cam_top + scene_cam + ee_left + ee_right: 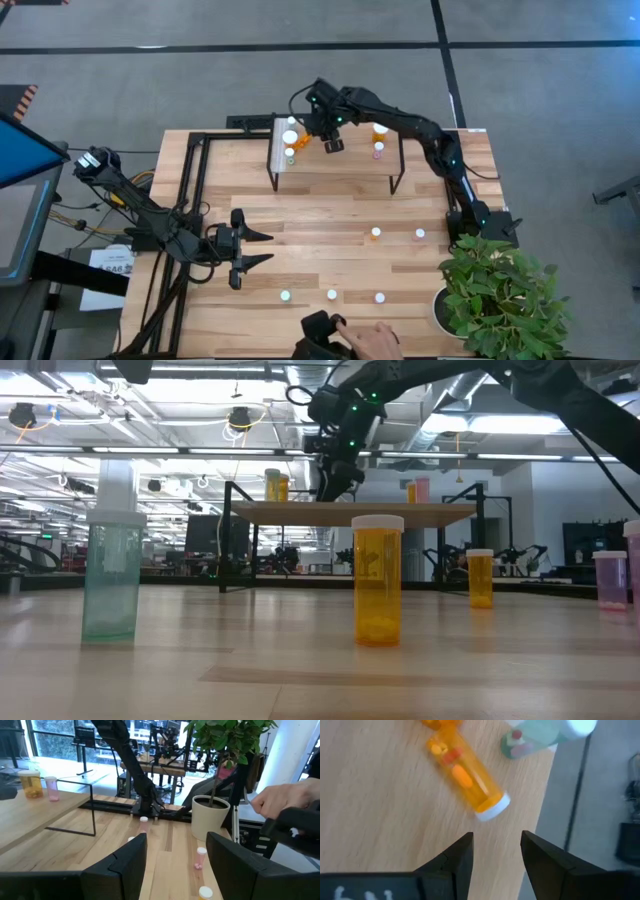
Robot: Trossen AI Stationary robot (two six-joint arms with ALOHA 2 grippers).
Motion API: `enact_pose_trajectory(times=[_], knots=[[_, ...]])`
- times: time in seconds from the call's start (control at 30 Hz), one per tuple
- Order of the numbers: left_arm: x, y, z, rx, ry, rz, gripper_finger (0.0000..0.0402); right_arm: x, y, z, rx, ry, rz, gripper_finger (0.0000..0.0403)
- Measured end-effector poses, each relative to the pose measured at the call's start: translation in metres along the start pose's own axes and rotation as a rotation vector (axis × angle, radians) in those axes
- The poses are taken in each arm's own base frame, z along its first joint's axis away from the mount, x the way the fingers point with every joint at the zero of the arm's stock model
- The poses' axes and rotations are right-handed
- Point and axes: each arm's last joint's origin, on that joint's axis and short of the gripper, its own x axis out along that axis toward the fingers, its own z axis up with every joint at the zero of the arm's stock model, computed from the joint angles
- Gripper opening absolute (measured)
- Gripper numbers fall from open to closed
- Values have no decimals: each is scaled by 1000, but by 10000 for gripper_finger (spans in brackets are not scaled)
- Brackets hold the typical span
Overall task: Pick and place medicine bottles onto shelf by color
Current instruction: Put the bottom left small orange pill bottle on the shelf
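- The right gripper [333,146] hangs over the shelf [340,160], fingers apart, holding nothing.
- An orange bottle [466,776] with white cap lies on its side there.
- The left gripper [262,247] waits over the counter [330,260], fingers apart.

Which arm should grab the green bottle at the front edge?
Left. The left gripper waits open beside the green bottle; the right gripper is open over the shelf.
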Motion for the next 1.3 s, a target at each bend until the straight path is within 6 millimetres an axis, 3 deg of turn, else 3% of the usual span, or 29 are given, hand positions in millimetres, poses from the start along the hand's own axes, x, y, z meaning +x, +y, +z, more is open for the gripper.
enact_pose_trajectory(times=[1.0,1.3], knots=[[0,2,-2,88,11,59,192,-1,2,9,-134,-39,-32,178],[-6,9,7,81,-12,65,192,-41,-15,17,-80,-123,-117,158]])
